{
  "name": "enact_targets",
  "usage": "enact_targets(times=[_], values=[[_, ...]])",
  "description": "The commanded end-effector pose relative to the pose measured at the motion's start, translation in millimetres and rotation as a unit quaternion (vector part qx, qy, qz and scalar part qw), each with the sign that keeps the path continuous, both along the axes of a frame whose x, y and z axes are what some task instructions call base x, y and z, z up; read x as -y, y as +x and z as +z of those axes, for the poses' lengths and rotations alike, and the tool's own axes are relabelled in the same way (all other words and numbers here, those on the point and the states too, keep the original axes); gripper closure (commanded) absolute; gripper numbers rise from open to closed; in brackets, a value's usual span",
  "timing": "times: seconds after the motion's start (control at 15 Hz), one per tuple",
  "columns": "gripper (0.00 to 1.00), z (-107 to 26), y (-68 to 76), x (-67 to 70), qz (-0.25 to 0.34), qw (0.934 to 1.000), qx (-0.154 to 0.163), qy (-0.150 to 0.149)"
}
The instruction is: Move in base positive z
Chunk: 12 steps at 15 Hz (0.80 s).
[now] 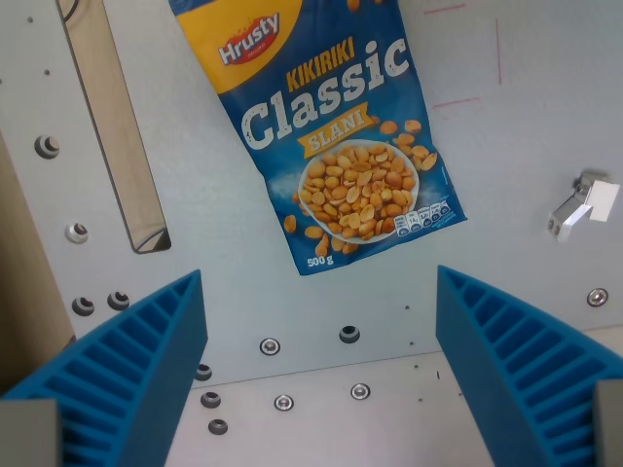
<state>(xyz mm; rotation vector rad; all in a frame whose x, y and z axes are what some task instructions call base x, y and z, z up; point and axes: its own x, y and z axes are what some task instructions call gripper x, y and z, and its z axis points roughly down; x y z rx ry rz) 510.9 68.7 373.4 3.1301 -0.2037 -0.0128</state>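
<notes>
Two blue ribbed fingers [136, 365] are seen rising from the bottom edge of the wrist view, one at the view's left, one at its right, and they are held wide apart — nothing is gripped between them. The gripper [321, 375] is found over bare grey table [321, 311], where a scatter of bolt holes [349, 335] and screw heads is seen in the gap between the fingers.

Beyond the fingertips, toward the top of the view, a peanut bag [336, 136] is seen lying flat on the table. It is blue with a yellow band, and the word "Classic" and a bowl of peanuts are printed on it. The bag is tilted, its lower edge turned toward the gap and its upper end cut off by the top of the frame. It is not touched by either finger — clear table is left between.

Beyond the left finger, a long slot [112, 126] is cut at a slant in the table, with wood showing beneath. Beyond the right finger, near the view's right edge, a small white clip [582, 204] is made out.
</notes>
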Motion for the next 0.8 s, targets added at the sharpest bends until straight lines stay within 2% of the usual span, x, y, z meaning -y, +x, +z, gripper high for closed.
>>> enact_targets(times=[0.07,0.8], values=[[0.00,7.4,-0.4,0.1,0.000,1.0000,0.002,0.000],[0.00,62.4,0.4,0.2,0.000,1.0000,0.002,0.000]])
